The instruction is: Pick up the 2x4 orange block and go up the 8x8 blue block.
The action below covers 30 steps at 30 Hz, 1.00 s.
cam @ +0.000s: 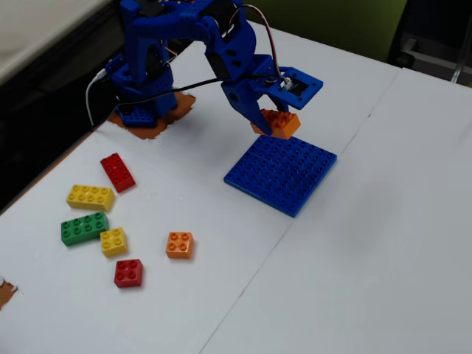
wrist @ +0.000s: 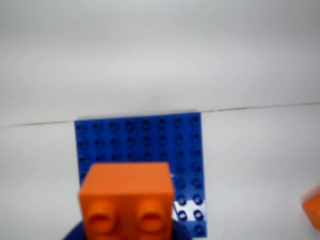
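My gripper (cam: 274,122) is shut on the 2x4 orange block (cam: 281,123) and holds it in the air high above the far edge of the 8x8 blue block (cam: 284,173), not touching it. In the wrist view the orange block (wrist: 127,192) fills the bottom centre, with two studs on its near face. Dark blue gripper parts show on either side below it. The blue baseplate (wrist: 140,137) lies flat on the white table behind and beneath the block, which hides part of it.
Loose bricks lie left of the plate in the fixed view: red (cam: 117,172), yellow (cam: 90,197), green (cam: 83,228), small yellow (cam: 113,241), small orange (cam: 179,245), small red (cam: 128,273). The small orange one shows at the wrist view's right edge (wrist: 312,207). The arm base (cam: 140,81) stands at the back left.
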### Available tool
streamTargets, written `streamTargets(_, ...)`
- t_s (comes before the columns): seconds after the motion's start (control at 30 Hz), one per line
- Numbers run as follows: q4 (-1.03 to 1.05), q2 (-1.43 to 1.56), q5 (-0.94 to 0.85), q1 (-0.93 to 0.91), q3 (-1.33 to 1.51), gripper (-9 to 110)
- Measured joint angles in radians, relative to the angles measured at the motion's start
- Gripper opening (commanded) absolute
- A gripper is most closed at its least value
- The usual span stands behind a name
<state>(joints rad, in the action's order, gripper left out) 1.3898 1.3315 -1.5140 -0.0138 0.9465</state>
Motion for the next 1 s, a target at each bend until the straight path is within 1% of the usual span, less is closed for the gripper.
streamTargets(0.47,0.005,0.0,-0.028,-0.034,0.008,0)
streamTargets(1.0,0.015,-0.071,0.008,-0.034,0.003,0)
